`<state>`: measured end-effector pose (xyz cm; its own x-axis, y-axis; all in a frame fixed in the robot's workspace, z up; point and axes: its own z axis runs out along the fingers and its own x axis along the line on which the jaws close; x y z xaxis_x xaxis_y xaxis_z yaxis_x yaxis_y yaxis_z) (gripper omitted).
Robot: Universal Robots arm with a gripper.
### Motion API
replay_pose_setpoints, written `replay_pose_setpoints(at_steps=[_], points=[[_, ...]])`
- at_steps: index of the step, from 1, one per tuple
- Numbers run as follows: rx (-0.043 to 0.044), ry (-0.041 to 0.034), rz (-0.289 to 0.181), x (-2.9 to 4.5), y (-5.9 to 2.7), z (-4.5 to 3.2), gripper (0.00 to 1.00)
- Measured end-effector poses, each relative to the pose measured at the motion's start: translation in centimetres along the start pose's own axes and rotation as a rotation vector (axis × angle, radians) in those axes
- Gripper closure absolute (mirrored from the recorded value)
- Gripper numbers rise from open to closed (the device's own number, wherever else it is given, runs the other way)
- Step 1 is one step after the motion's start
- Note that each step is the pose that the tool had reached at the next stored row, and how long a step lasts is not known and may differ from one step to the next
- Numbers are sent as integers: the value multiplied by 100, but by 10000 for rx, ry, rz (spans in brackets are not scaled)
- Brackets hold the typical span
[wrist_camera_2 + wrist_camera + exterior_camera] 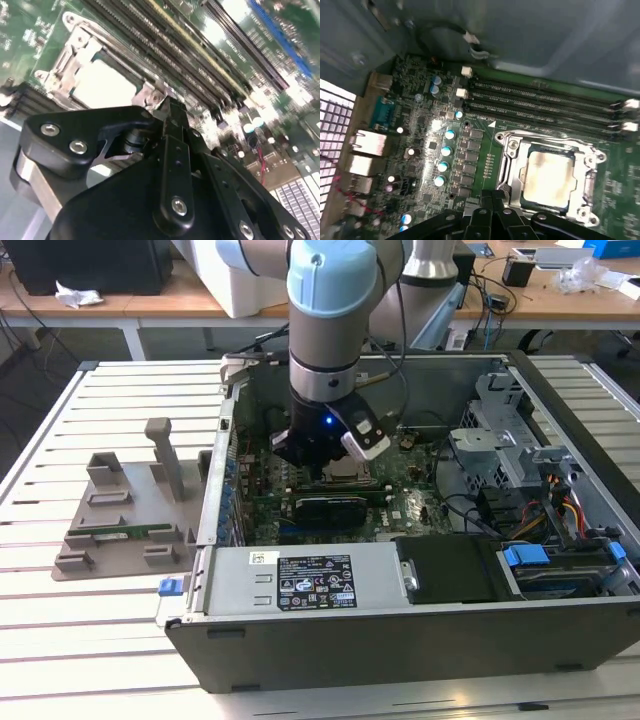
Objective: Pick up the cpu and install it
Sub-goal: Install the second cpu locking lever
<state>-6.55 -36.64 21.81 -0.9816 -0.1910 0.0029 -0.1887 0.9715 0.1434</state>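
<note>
We are seeing the cpu (547, 176) lying seated in its metal socket frame (507, 150) on the motherboard (420, 130), beside the memory slots (545, 100). The gripper (170, 112) is hovering just beside the socket, fingers pressed together, gripping nothing.

the open computer case (400, 640) leaves its top free for entry. inside, the hand (167, 107) hangs low over the motherboard (420, 150), just beside the socket frame (510, 150) around the cpu (547, 172). memory slots (545, 102) flank the socket; the graphics card (335, 505), the drive cage (505, 440) and the case walls hem the space.
</note>
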Motion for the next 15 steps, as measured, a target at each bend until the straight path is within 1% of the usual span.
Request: replay_pose_setpoints(at_steps=[1,2,3,5,6,7,8,9,10,11,12,14,15], points=[[19,6,-2,-25,19,-19,89],[48,19,2,-63,22,-19,89],[105,39,6,-97,19,-19,89],[238,95,14,-194,11,-17,89],[315,128,20,-259,8,-13,89],[401,164,24,-339,9,-8,89],[468,193,29,-401,14,-3,89],[577,244,36,-488,26,5,89],[715,302,45,-568,79,22,89],[841,342,52,-601,150,36,89],[881,351,53,-611,176,39,89],[896,354,55,-617,200,33,89],[897,354,54,-618,208,15,89]])
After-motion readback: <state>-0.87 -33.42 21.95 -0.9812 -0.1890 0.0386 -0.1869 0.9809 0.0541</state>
